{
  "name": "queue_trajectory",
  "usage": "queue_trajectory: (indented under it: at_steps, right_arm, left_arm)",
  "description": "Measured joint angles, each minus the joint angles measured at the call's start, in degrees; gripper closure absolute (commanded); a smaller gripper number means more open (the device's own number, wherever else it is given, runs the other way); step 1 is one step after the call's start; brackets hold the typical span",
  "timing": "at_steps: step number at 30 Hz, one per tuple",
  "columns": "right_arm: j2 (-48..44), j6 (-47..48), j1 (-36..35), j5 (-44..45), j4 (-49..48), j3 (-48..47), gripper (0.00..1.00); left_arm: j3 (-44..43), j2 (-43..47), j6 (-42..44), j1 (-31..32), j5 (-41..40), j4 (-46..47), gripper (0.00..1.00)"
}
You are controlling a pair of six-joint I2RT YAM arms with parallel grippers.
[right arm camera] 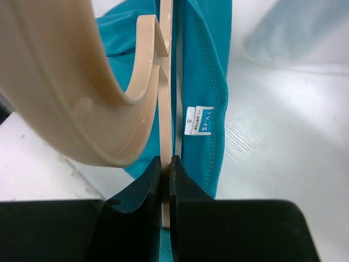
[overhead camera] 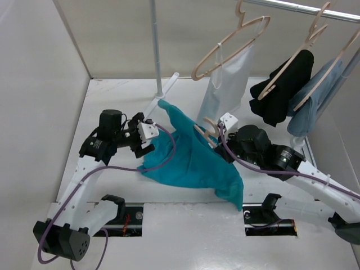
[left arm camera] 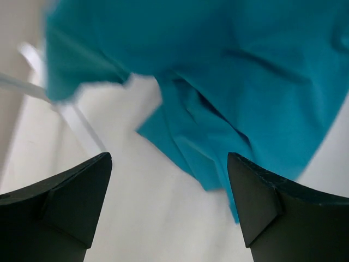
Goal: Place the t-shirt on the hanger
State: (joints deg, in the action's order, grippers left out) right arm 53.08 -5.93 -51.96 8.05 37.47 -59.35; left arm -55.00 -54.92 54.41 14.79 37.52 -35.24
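Right wrist view: the right gripper (right arm camera: 166, 164) is clamped on a thin flat strip of the hanger (right arm camera: 76, 98), whose pale hook curves close past the lens. Just beside that strip hangs the shirt (right arm camera: 204, 60), its stitched neck hem and a small size label (right arm camera: 197, 120) facing the camera. The cloth touches the hanger, but I cannot tell whether a hanger arm is inside the neck.

The left wrist view shows the left gripper (left arm camera: 169, 185) spread wide with nothing between its fingers, teal folds hanging ahead of it over the table (left arm camera: 136, 218). From above, the shirt lies bunched between the two grippers, raised at the hanger and trailing down toward the near edge.

The shirt looks thin, light and limp. I judge it will sag and slide rather than keep any shape. The neck hem or a shoulder seam seems the place to pinch, since doubled stitching gives the fingers something to bite — a mid-panel pinch would only drag a fold. The hanger is stiff and smooth, so cloth could slip off it.

No containers are in view. The nearest thing is the rail (overhead camera: 304, 8) at the back, whose hangers carry a white garment (overhead camera: 228, 84), a black one (overhead camera: 284, 84) and a denim one (overhead camera: 315, 104).
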Motion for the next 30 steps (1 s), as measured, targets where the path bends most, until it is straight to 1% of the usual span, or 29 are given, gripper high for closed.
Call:
queue_trajectory:
  at_steps: [2,3,4,7,9,10,12,13,16,18,20,21,23,24,26,28,29,30]
  right_arm:
    - [0.57,1.46,-1.70,-1.33,-0.57,-0.46,1.00]
    - [0.96,2.14,-2.45,-1.95,-0.76,-0.81,1.00]
    - [1.49,2.97,-3.23,-2.58,-1.11,-1.16,1.00]
    - [3.43,5.31,-5.18,-4.55,-2.45,-2.14,1.00]
    - [4.92,6.69,-5.73,-5.68,-2.67,-3.17,1.00]
    - [5.68,7.37,-5.88,-5.99,-2.91,-3.72,1.00]
    - [6.78,8.46,-5.88,-6.38,-3.34,-4.76,1.00]
    - [7.19,8.98,-5.88,-6.43,-3.48,-5.20,1.00]
    - [7.87,9.92,-5.88,-6.54,-3.50,-6.80,1.00]
    - [8.83,9.94,-5.88,-6.51,-3.52,-8.48,1.00]
    - [10.29,9.09,-5.90,-5.90,-3.87,-10.34,1.00]
    - [11.04,8.50,-6.01,-5.40,-4.13,-11.21,1.00]
    - [12.50,6.34,-6.43,-3.96,-4.98,-12.66,1.00]
    - [13.29,5.05,-6.75,-3.08,-5.40,-13.38,1.00]
    - [15.17,1.51,-7.63,-0.87,-6.93,-14.80,1.00]
    - [17.14,-1.99,-8.59,1.75,-9.14,-15.87,1.00]
    - [18.40,-4.09,-9.01,3.13,-10.19,-16.57,1.00]
    - [19.82,-6.25,-9.57,4.90,-11.52,-17.40,1.00]
  left_arm:
    - [-0.09,2.51,-1.25,0.00,2.16,4.48,0.14]
    - [-0.26,4.09,-1.36,0.00,3.56,6.69,0.09]
    - [-0.83,5.51,-1.31,0.00,5.03,8.31,0.08]
    - [-5.66,6.01,0.50,0.09,9.66,9.64,0.05]
    - [-11.04,3.89,4.28,0.24,12.70,5.84,0.03]
    - [-15.17,1.68,6.25,0.35,13.44,4.46,0.00]
    - [-21.70,-2.99,13.11,0.72,14.95,-1.27,0.00]
    - [-23.63,-4.98,16.00,0.90,15.41,-3.89,0.00]
    - [-24.11,-8.94,21.44,1.46,15.85,-9.55,0.00]
    - [-22.36,-9.97,21.07,2.54,15.76,-9.68,0.00]
    - [-19.02,-8.48,15.67,3.85,15.26,-5.84,0.00]
    - [-16.63,-6.67,12.00,4.37,14.84,-2.29,0.00]
    - [-11.80,-1.40,2.80,4.74,13.38,4.52,0.05]
    - [-9.44,2.01,-2.23,4.72,12.28,8.55,0.13]
    - [-6.27,8.85,-11.26,4.70,10.32,14.86,0.22]
    - [-5.44,13.33,-18.01,4.72,9.70,17.59,0.30]
    - [-5.51,15.37,-21.00,4.72,9.75,18.40,0.41]
    - [-5.55,16.96,-23.67,4.72,9.86,18.73,0.41]
